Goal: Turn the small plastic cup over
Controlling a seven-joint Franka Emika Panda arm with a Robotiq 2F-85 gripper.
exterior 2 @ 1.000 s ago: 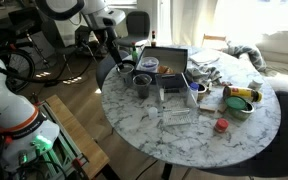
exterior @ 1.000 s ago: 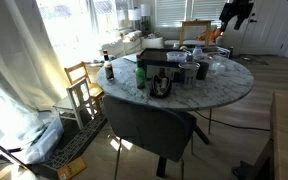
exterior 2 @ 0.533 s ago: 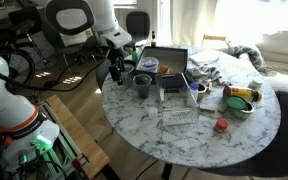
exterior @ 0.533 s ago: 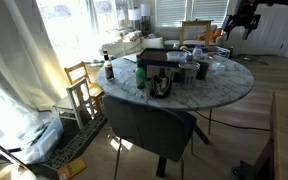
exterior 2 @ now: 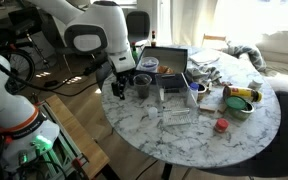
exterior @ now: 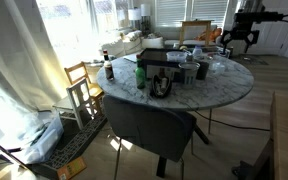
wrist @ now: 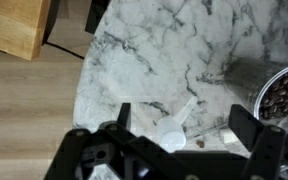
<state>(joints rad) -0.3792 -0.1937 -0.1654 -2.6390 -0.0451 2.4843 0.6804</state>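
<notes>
The small plastic cup (wrist: 171,138) is a white scoop with a short handle. It lies on the marble table (wrist: 154,50) near the table's edge, and in the wrist view it sits between and below my fingers. My gripper (wrist: 184,122) is open and empty, with one dark finger on each side of the cup, and hovers well above it. In both exterior views the gripper (exterior 2: 117,88) (exterior: 236,38) hangs over the table's rim. The cup is too small to make out in those views.
A metal cup of dark beans (wrist: 280,92) stands close beside the scoop, also in an exterior view (exterior 2: 142,82). A black box (exterior 2: 167,62), a clear tray (exterior 2: 178,102), a bowl (exterior 2: 239,100) and a red lid (exterior 2: 221,126) are on the table. A dark chair (exterior: 149,125) stands by it.
The arm has swung down from above the table's rim and now hangs over the marble next to the dark cup. The gripper is still open.
</notes>
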